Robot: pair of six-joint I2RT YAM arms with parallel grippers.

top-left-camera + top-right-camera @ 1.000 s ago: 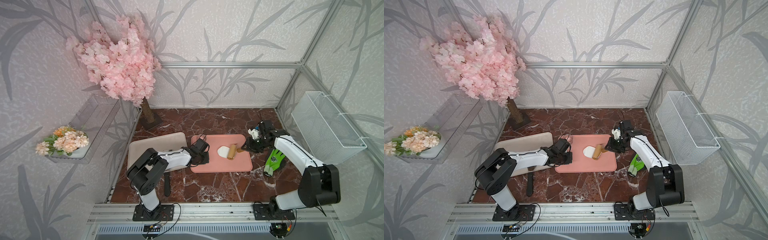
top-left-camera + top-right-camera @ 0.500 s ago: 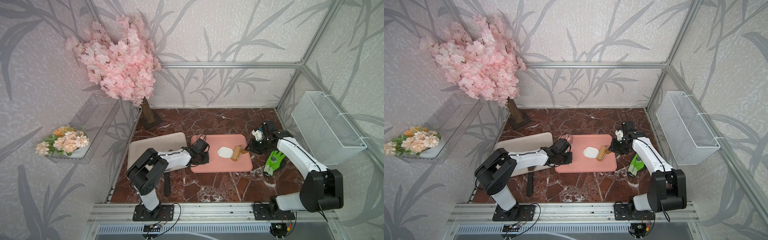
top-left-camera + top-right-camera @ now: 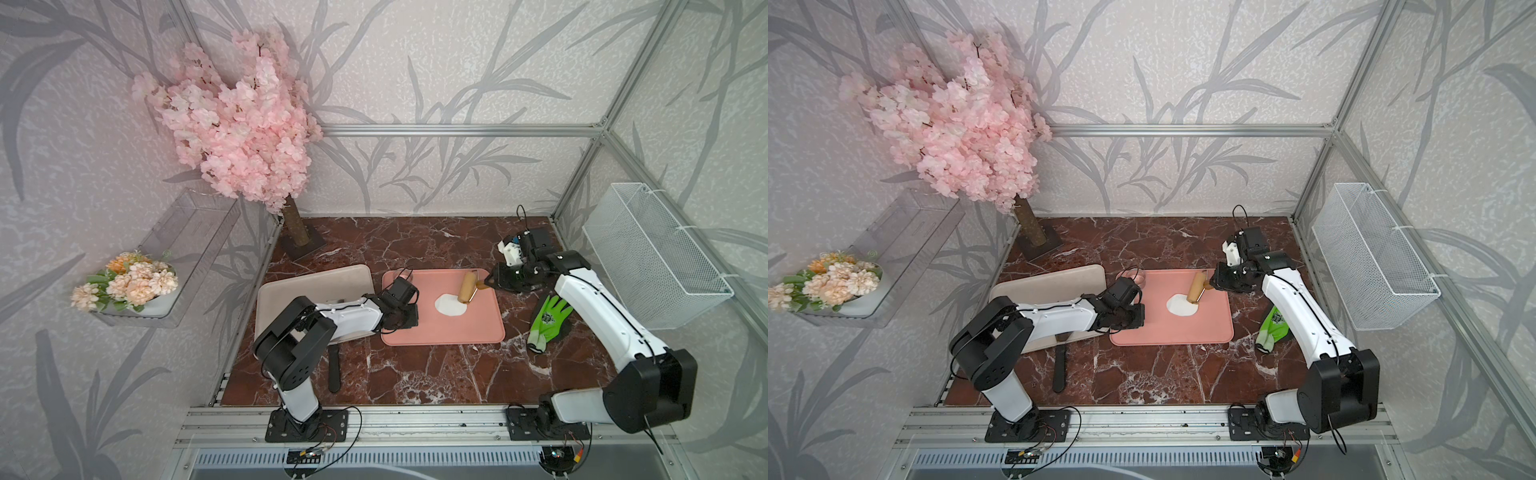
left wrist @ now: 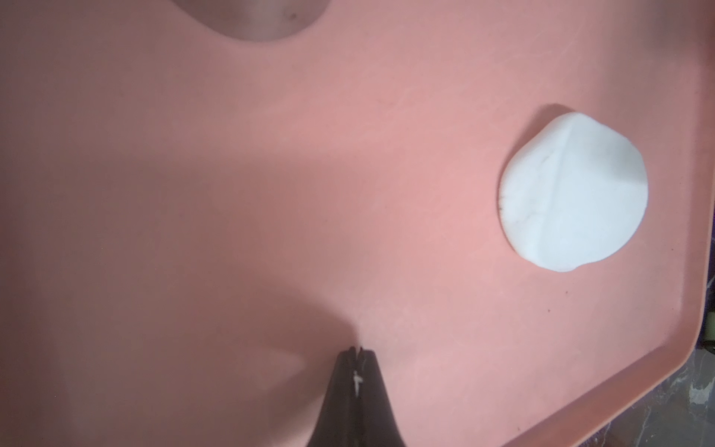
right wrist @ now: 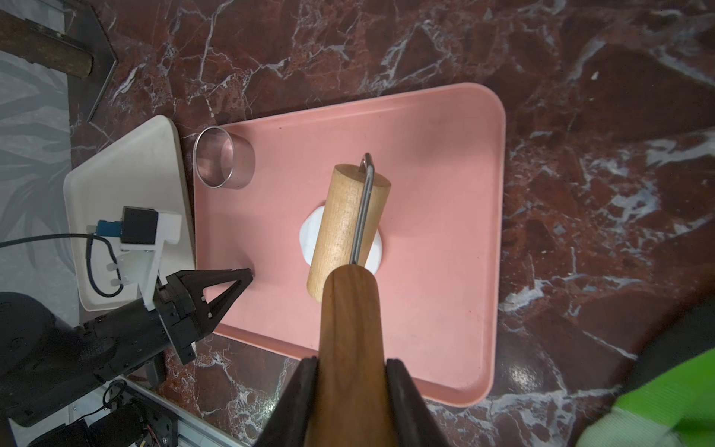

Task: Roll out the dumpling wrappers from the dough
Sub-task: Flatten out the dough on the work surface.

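Since one second ago my right gripper [image 5: 352, 365] has drawn the wooden roller [image 3: 467, 286] up the frame, from the right part of the dough [image 3: 449, 305] toward the upper rim of the pink tray [image 3: 457, 332]. The dough has stayed in its place, and my left gripper [image 5: 244, 276] did not move.

My right jaws stand a little apart and pinch the dark handle [image 5: 350, 309] of the roller from both sides, at the lower middle of the right wrist picture. In both top views the pale drum of the roller lies slanted. Its upper end is just beside the upper rim of the tray and its lower end meets the upper right edge of the dough. If it presses there or only hangs above, I cannot tell.

The dough is a flat white oval with one crease across it. It lies a little right of centre on the tray, apart from every rim.

My left jaws are pressed together and hold nothing. Their tip is at the tray floor near the left rim, well apart from the dough.

A clear glass cup [image 5: 224, 158] stands in the upper left corner of the tray. Below the dough the tray floor is bare down to the lower rim. A green glove [image 3: 546, 318] lies on the marble table [image 3: 415, 374] near the right rim, partly under my right arm
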